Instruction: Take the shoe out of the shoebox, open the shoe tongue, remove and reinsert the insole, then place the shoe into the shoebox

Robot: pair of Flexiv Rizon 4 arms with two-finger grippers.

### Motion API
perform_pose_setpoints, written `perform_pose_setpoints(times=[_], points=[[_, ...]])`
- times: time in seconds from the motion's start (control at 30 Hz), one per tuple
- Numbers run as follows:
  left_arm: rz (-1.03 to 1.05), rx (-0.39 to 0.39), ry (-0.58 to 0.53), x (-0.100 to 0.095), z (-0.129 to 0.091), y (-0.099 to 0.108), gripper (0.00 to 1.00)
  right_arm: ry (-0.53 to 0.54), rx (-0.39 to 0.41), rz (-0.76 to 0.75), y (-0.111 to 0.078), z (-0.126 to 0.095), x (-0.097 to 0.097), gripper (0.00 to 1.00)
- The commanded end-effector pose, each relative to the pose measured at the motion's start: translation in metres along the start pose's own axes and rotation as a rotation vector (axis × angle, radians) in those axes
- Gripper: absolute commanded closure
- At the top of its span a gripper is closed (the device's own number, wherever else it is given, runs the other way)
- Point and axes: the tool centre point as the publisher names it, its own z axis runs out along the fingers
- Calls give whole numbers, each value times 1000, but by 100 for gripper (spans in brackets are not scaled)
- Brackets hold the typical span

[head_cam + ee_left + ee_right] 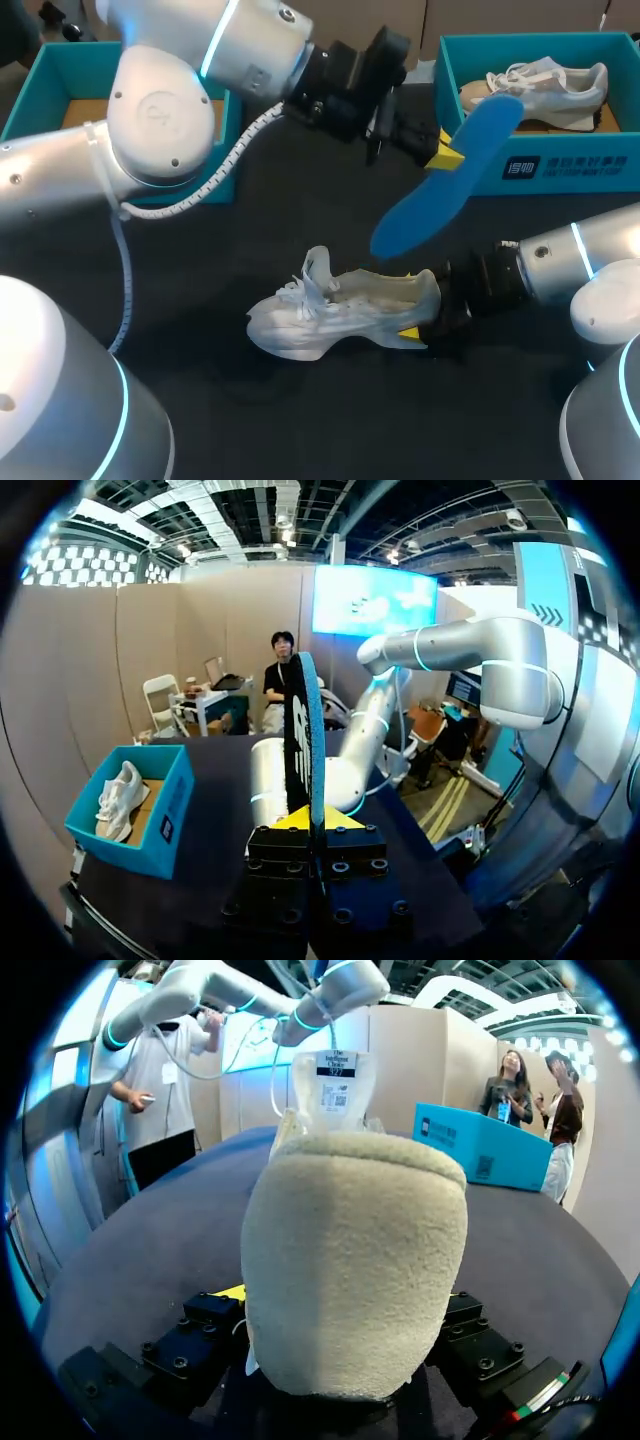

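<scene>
Blue insole [441,190], white laced shoe [340,306]

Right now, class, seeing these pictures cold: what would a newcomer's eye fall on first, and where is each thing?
The blue insole stands out first, held in the air above the dark table by the left pincer. Nearer the robot, the white shoe lies on the table, its heel clamped in the right pincer. At the far right a teal shoebox holds a second shoe.
</scene>
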Motion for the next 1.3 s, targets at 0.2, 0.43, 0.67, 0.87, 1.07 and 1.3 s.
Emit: perform_pose_setpoints(times=[0.2,0.43,0.67,0.87,1.07,1.3], points=[[0,2,-1,1,-1,1,100,0,4,1,-2,3,-2,100],[-100,135,43,21,-20,-29,100,0,4,1,-2,3,-2,100],[-274,270,114,37,-41,-50,100,0,4,1,-2,3,-2,100],[-418,381,170,54,-59,-59,100,0,4,1,-2,3,-2,100],[-526,444,187,70,-73,-68,100,0,4,1,-2,3,-2,100],[-644,545,219,87,-82,-77,100,0,4,1,-2,3,-2,100]])
